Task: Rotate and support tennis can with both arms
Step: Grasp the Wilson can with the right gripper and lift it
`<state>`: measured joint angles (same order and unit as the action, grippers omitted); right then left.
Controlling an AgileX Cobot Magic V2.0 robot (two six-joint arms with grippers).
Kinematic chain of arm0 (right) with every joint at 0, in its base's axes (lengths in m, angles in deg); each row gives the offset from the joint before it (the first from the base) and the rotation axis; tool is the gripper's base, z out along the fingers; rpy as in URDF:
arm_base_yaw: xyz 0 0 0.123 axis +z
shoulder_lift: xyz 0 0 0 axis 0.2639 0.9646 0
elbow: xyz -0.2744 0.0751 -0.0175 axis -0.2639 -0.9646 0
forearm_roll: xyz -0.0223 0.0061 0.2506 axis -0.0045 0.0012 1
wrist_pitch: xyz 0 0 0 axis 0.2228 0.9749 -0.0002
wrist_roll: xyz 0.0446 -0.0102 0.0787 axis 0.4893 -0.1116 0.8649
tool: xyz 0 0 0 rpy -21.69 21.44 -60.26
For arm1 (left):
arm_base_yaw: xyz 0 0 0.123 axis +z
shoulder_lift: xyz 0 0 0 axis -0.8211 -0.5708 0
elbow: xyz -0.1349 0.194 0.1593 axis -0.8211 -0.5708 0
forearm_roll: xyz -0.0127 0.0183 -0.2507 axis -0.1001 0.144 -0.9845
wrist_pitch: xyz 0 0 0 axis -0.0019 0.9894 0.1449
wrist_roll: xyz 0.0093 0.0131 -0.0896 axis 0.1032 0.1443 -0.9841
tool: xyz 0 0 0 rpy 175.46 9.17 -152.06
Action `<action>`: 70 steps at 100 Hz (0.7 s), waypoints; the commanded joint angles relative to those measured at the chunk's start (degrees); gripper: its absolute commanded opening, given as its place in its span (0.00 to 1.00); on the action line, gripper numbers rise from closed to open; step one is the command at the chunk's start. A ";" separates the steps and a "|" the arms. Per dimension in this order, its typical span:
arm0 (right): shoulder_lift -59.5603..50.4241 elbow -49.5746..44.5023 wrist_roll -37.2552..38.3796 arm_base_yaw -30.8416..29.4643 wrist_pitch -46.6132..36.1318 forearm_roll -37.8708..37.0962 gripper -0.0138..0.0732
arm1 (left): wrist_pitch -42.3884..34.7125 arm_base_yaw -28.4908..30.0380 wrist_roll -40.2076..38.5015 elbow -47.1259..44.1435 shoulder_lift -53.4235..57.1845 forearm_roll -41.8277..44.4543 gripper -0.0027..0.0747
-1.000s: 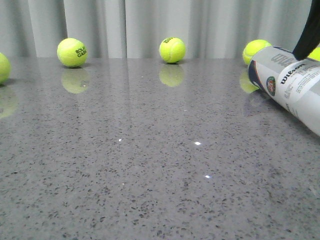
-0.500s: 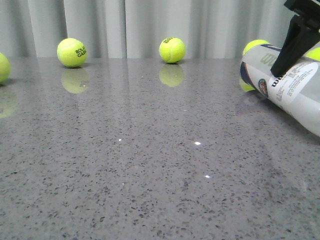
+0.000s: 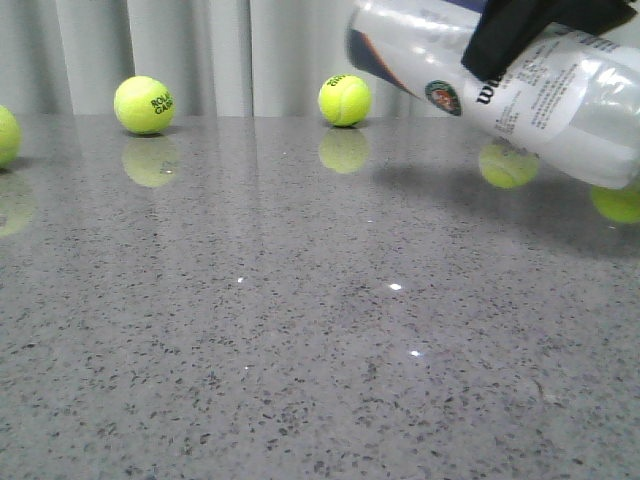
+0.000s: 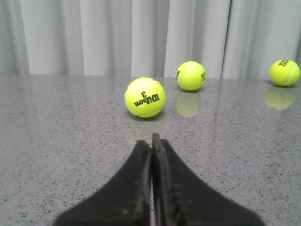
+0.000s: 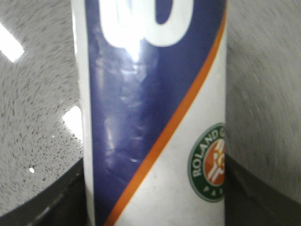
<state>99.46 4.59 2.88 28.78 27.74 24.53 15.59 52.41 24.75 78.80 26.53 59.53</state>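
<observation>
The tennis can [image 3: 520, 90] is a white Wilson cylinder with a navy band and a round Roland Garros logo. It hangs tilted above the table at the upper right of the front view. My right gripper [image 3: 520, 30] is shut on it near its middle. In the right wrist view the can [image 5: 155, 117] fills the frame between the dark fingers [image 5: 42, 202]. My left gripper [image 4: 152, 141] is shut and empty, low over the table, pointing at a Wilson tennis ball [image 4: 145, 97]. The left gripper does not show in the front view.
Tennis balls lie along the table's far edge by the grey curtain: one at back left [image 3: 144, 104], one at back middle [image 3: 344, 99], one at the left edge [image 3: 5, 135]. Two more [image 3: 508, 165] lie behind the can. Three balls [image 4: 191, 75] show in the left wrist view.
The right gripper closed on the can and lifted it off the table, carrying it up and to the left. The balls behind it are now hidden.
</observation>
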 commanded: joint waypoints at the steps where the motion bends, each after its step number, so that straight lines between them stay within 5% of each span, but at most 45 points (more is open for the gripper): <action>1: -1.38 2.65 -8.93 4.54 -3.68 -2.39 0.55 | -4.74 0.21 -0.32 -2.53 1.95 -0.06 0.01; 28: 2.61 2.71 -33.59 15.78 -8.78 -5.09 0.55 | -4.74 0.21 -0.32 -2.53 1.95 -0.06 0.01; 70: 8.55 2.71 -34.11 16.99 -12.08 -5.17 0.58 | -4.74 0.21 -0.32 -2.53 1.95 -0.06 0.01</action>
<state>110.00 5.38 -30.67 45.87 17.53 18.68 15.59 52.41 24.75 78.80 26.53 59.53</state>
